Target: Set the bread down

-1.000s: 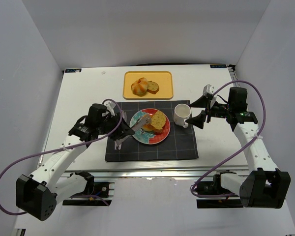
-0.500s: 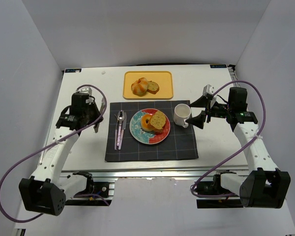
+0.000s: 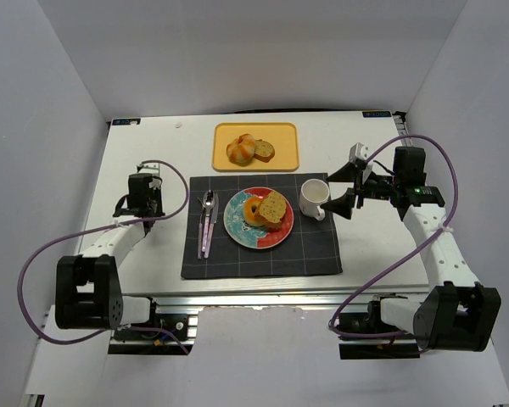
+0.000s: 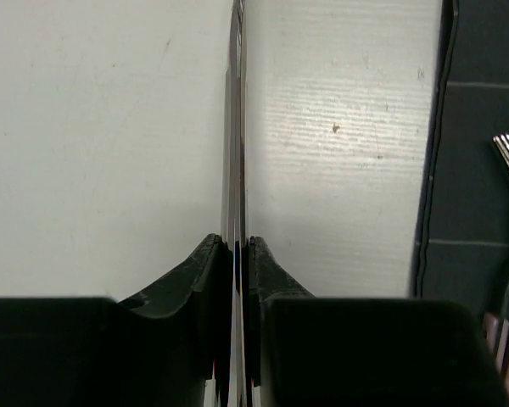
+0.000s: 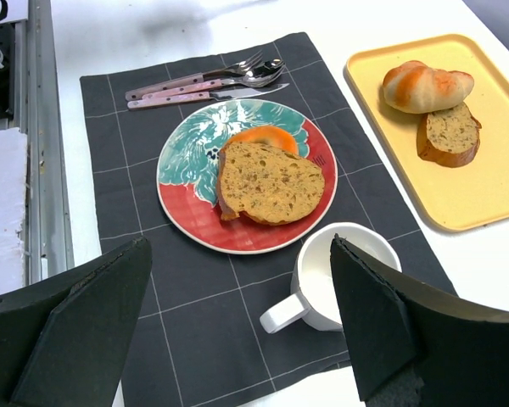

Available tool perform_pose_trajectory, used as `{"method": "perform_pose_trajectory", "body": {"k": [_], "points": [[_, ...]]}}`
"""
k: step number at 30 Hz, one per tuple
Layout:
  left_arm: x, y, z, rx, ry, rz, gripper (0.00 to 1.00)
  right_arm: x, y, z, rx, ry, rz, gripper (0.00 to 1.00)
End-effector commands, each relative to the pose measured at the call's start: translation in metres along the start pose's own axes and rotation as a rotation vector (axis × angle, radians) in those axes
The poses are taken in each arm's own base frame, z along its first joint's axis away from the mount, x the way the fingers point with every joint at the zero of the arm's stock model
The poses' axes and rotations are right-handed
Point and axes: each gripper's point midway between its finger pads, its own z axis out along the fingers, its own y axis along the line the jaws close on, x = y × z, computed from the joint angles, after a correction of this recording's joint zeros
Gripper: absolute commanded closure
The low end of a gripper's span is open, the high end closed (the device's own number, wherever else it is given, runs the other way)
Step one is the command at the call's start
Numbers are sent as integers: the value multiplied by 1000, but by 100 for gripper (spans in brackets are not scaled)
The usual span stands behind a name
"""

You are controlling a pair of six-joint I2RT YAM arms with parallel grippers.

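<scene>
Top external view: left tool is pressed together with a thin item in it, over the bare white surface left of the dark placemat. Right tool is spread wide beside the white mug, gripping nothing. Ring-shaped bagel and tan slice sit on the patterned plate, slice overlapping bagel. Cutlery lies left of the plate.

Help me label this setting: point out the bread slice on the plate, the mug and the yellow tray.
bread slice (image 5: pixel 271 182), right wrist view, cut face.
mug (image 3: pixel 312 198), top view, body.
yellow tray (image 3: pixel 285 142), top view, bare floor.
</scene>
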Motion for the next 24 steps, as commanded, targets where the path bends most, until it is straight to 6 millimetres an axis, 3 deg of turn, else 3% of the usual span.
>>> {"method": "perform_pose_trajectory", "body": {"k": [1,3,9,11,16,17,19,20,22,23,24], "points": [[-28,-6,8,56,-127,-24,76,-14,-2,-2,-5,-17,-36,11],[-24,-15,15,102,-128,-36,74,-13,-2,-2,-3,-14,-37,11],[14,-32,29,174,-31,-90,72,-17,-3,-3,-2,-15,-43,11],[23,-22,32,154,-6,-123,66,-17,-3,-4,2,-11,-46,11],[40,-19,29,146,42,-142,34,-14,-1,-5,7,14,9,11],[39,-17,28,142,39,-147,23,-13,-3,-6,18,27,30,11],[32,-15,22,140,14,-162,15,-15,-7,-7,44,46,69,11],[29,-14,20,137,5,-167,5,-14,-15,-10,89,68,82,10],[18,-11,16,128,-24,-185,3,-15,-24,-13,168,86,155,11],[15,-9,9,122,-29,-193,2,-14,-44,-20,285,113,163,11],[13,-8,5,118,-26,-206,2,-17,-50,-24,359,107,251,11]]}}
